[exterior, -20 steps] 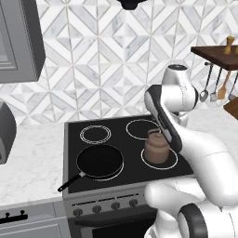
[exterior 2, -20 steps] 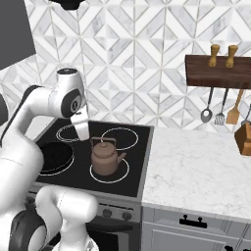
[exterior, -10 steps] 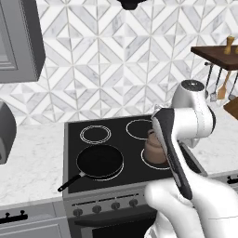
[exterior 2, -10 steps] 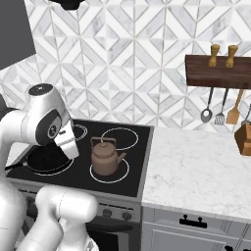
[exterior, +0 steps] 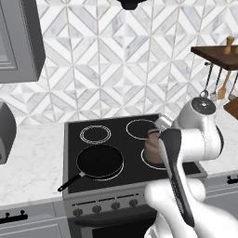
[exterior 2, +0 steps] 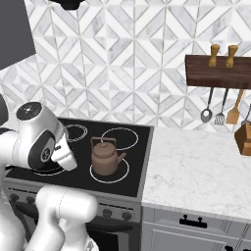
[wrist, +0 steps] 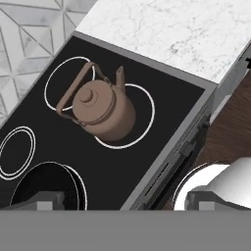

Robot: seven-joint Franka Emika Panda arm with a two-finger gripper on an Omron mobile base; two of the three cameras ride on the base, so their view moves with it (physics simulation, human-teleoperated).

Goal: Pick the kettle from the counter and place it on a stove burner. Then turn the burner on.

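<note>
I see the black frying pan (exterior: 99,160) on the front left ring of the cooktop (exterior 2: 142,147), apart from the kettle (exterior 2: 105,157). A wooden rack (exterior 2: 218,71) on the tiled wall (exterior: 116,60) carries 2 small bottles, with utensils (exterior 2: 223,108) hanging beneath. My own arm crosses in front of the kettle in the left base view. The pan holds nothing that I can see. The kettle sits upright, lid on, inside the front right stove burner (wrist: 147,110), its ring showing around the base. The counter (exterior 2: 196,166) of white marble lies just beside the cooktop. The gripper (wrist: 122,202) hovers above the stove's front edge, jaws spread wide, holding nothing.
</note>
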